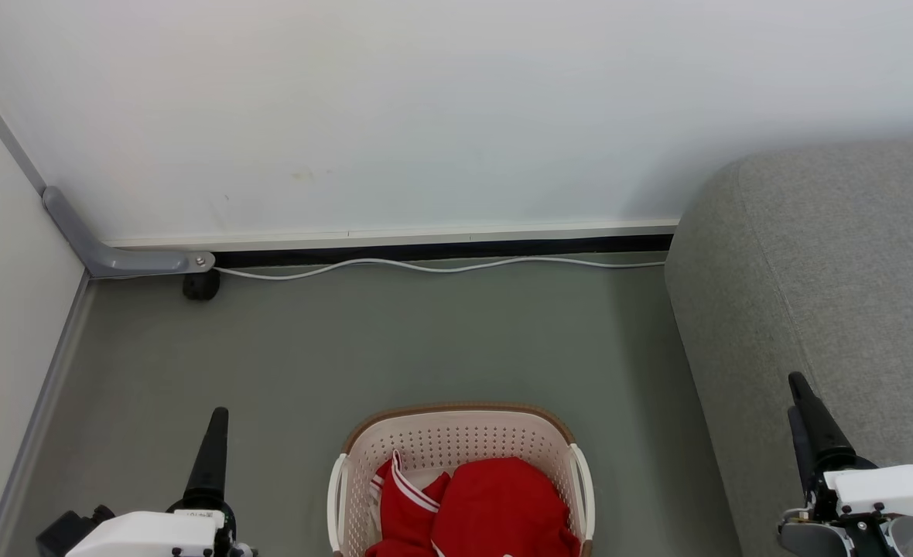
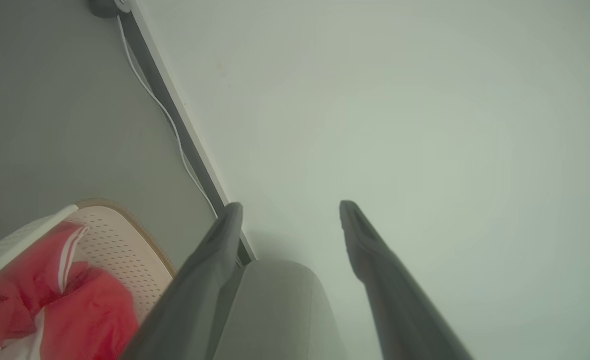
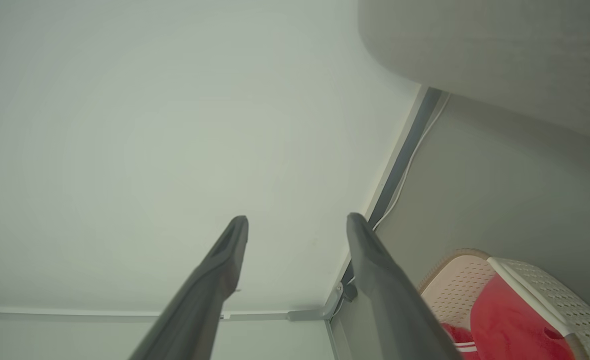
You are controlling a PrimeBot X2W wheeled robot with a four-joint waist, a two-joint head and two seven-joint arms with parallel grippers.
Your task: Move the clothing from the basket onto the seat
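The left gripper (image 1: 218, 424) is seen at the lower left of the head view, with its dark fingers (image 1: 210, 460) pointed up the frame from the white left wrist (image 1: 147, 535). The right gripper (image 1: 798, 396) is seen at the lower right, pointed up too, from the white right wrist (image 1: 890, 483). In both wrist views the two fingers are spread wide apart and are empty.

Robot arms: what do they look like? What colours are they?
The left gripper and right gripper each have a smooth white shell with small dark screws. From it come two long dark grey jaws, thick at the base and narrowing to slim tips. The left shell carries a small label, too tiny to read; the right has black and silvery parts underneath.
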